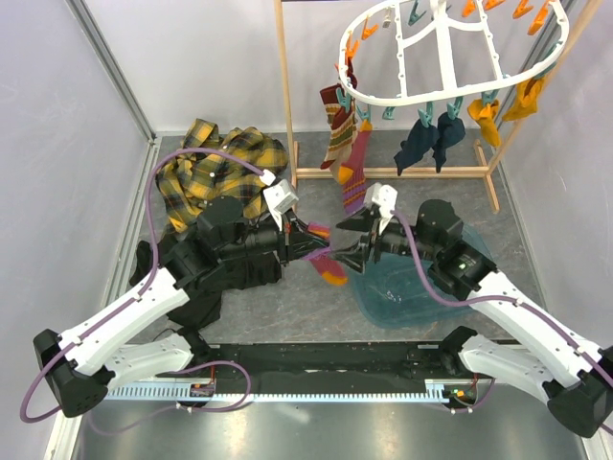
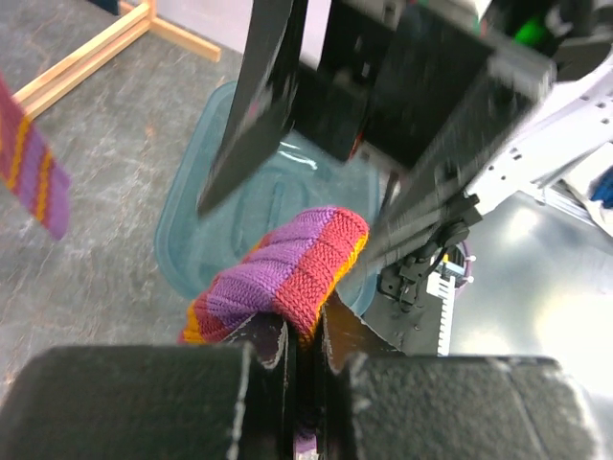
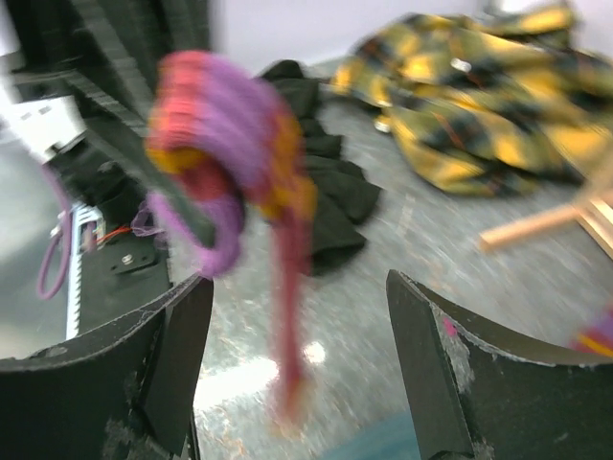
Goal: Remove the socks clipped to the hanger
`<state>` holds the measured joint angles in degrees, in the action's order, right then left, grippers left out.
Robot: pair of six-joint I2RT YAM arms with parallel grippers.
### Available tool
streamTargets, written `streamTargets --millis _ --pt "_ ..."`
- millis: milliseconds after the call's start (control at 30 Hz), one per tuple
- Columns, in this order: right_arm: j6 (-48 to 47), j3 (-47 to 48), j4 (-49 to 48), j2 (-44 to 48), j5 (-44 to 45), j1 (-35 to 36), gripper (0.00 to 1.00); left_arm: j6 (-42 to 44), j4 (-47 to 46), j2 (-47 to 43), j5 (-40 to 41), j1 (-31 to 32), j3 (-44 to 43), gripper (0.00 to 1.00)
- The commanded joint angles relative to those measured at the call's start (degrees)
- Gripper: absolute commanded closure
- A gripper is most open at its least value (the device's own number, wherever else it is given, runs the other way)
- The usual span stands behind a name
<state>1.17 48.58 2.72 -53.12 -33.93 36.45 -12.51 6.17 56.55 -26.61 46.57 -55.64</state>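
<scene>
striped sock (image 1: 329,266) hangs pinched in the left claw (image 1: 316,241)
right claw (image 1: 356,240), spread wide and empty, faces it; the sock droops between them, long axis downward.

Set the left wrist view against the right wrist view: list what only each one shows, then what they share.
Left wrist only: the translucent teal plastic bin behind the maroon, purple and orange striped knit sock (the other view has at most a teal sliver), and a close look at the shut left gripper pinching that sock. Right wrist only: the yellow plaid shirt and the crumpled black garment. Both: the sock, the open right gripper with its fingers flanking it, and a piece of the light wooden frame stand.
</scene>
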Motion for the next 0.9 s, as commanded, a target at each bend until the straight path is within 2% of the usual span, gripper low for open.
streamTargets --millis 0,200,267,300,333,367,400,433,500,533,567,667,733,800,833,867 --pt "-4.2 -3.5 -12.2 -1.4 -4.7 4.5 0.19 0.4 -5.6 -1.3 -4.4 -0.2 1.4 0.98" --pt "-7.1 -2.0 -14.0 -6.6 0.0 10.0 0.21 -0.1 -5.9 -1.2 -6.3 -0.2 1.9 0.98" --pt "-7.2 -1.6 -14.8 -8.0 1.8 10.8 0.24 -0.1 -5.9 -1.4 -6.2 -0.2 2.0 0.98" --pt "-6.8 -1.6 -15.2 -8.3 2.4 10.9 0.30 -0.1 -6.0 -1.4 -5.9 -0.2 2.1 0.98" --pt "-6.4 -1.4 -15.6 -8.6 3.0 11.0 0.51 -0.1 -6.0 -1.5 -5.3 -0.2 2.0 0.95" --pt "-5.8 -1.4 -15.7 -8.8 5.9 11.0 0.62 0.0 -6.0 -1.5 -4.9 -0.2 2.2 0.93" --pt "-4.6 -1.5 -15.6 -8.8 7.5 10.9 0.72 0.0 -6.0 -1.6 -4.3 -0.2 2.2 0.89" --pt "-4.2 -1.6 -14.9 -8.6 9.0 10.9 0.87 0.1 -5.9 -1.6 -2.9 -0.2 2.2 0.77" --pt "-3.2 -2.3 -13.5 -7.8 13.9 10.9 1.00 0.4 -5.7 -2.0 -1.1 -0.2 2.2 0.64" --pt "-1.2 -2.6 -11.6 -7.3 16.6 10.9 1.00 0.5 -5.3 -2.0 2.1 -0.2 2.0 0.52" --pt "2.0 -2.8 -10.4 -6.7 18.9 11.0 1.00 0.7 -4.6 -2.1 3.8 -0.2 2.0 0.45" --pt "12.9 -1.3 -0.6 -4.9 28.2 10.9 1.00 1.7 -2.7 -2.1 7.4 -0.2 1.5 0.32" --pt "20.6 -0.7 7.9 -3.4 36.9 10.9 1.00 1.6 -2.7 -2.4 9.0 -0.2 1.7 0.19" --pt "26.7 -0.6 13.7 -0.1 44.6 10.8 1.00 1.5 -2.7 -2.6 9.6 -0.2 1.7 0.10" --pt "33.7 -0.5 19.8 2.3 52.0 10.9 1.00 1.5 -2.7 -2.9 10.2 -0.2 1.7 0.06" --pt "36.2 0.4 23.0 3.4 54.7 10.9 1.00 1.7 -2.7 -2.9 10.8 -0.2 1.7 0.04"
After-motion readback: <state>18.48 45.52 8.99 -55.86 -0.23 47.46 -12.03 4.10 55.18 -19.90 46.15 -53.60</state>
